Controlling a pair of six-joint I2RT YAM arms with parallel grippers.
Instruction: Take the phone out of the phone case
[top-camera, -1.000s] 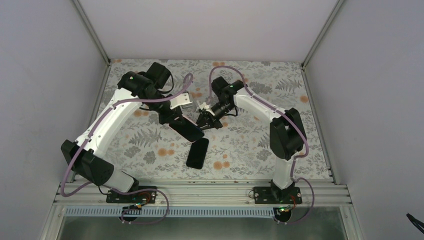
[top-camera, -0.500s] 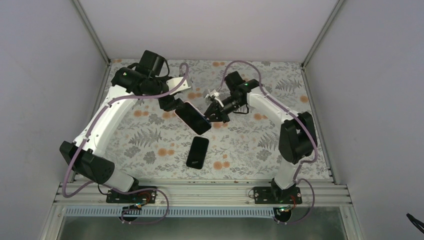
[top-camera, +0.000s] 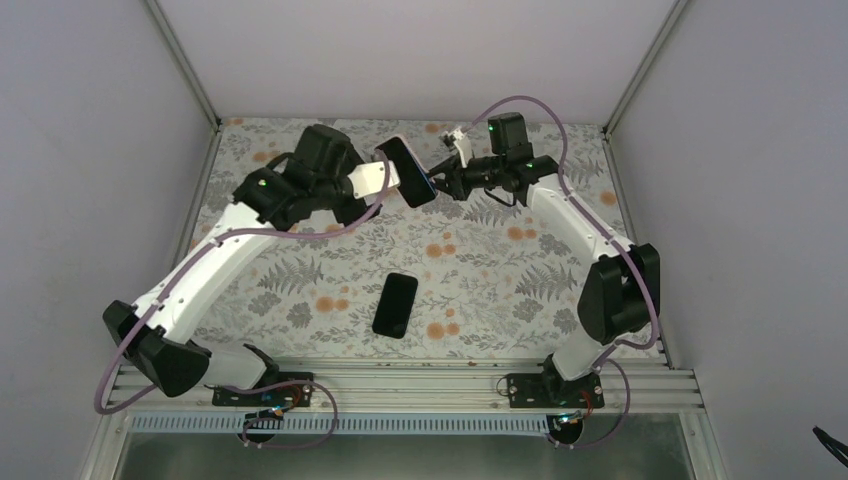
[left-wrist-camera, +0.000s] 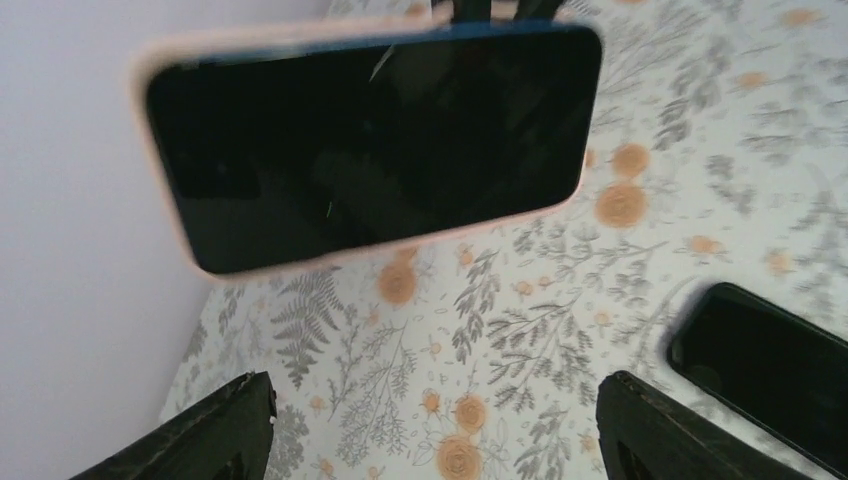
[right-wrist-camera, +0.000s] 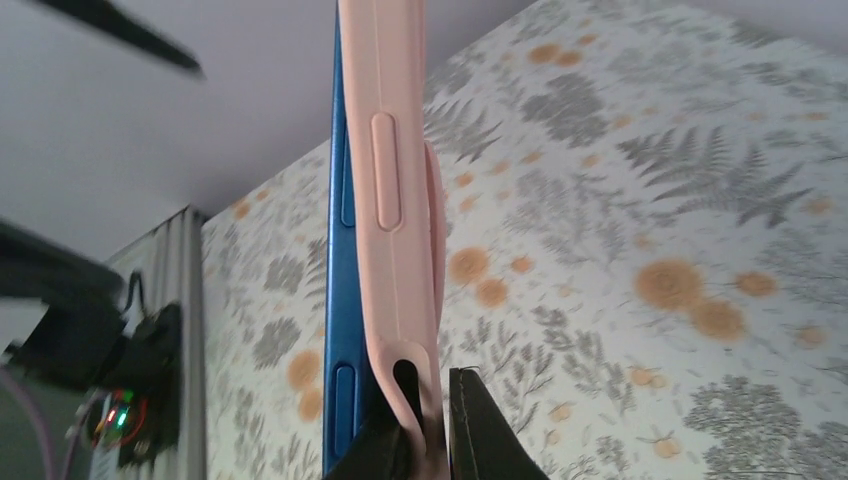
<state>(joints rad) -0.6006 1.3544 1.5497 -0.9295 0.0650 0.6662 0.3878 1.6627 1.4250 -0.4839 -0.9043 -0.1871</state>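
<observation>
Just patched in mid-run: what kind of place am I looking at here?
Probably a robot test booth rather than a home: plain white walls box in the workspace, a floral cloth covers the work surface, and a slotted aluminium rail runs along the near edge.

The blue slab phone in its pink rubbery case (top-camera: 405, 172) hangs above the far part of the floral-patterned bench (top-camera: 500, 270), between the two grippers. The right gripper (top-camera: 438, 185) sits at its right, jaws clamped on one end of the case (only the case's rim is between them). The left gripper (left-wrist-camera: 435, 390) is just left of it, apart from it, jaws spread. A flat black rectangular handset (top-camera: 396, 305) lies on the bench, toward the near edge, well in front of the cased phone.
</observation>
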